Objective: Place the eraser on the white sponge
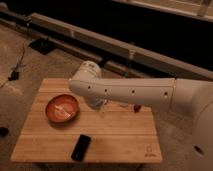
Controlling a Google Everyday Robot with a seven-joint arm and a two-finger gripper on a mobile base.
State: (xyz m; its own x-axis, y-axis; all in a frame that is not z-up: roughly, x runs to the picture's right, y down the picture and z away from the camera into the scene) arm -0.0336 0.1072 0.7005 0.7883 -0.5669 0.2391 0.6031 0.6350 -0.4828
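Note:
The eraser (81, 147) is a flat black block lying on the wooden table (125, 135) near its front edge, left of centre. The white sponge is hidden; my white arm (130, 92) stretches from the right across the back of the table and covers that area. My gripper (102, 107) hangs just below the arm's bend, over the table's middle, right of the bowl and well behind the eraser. It holds nothing that I can see.
An orange-red bowl (62, 108) sits on the table's left half. A small reddish thing (136, 106) peeks out under the arm at the right. Dark floor, cables and a long rail lie behind the table.

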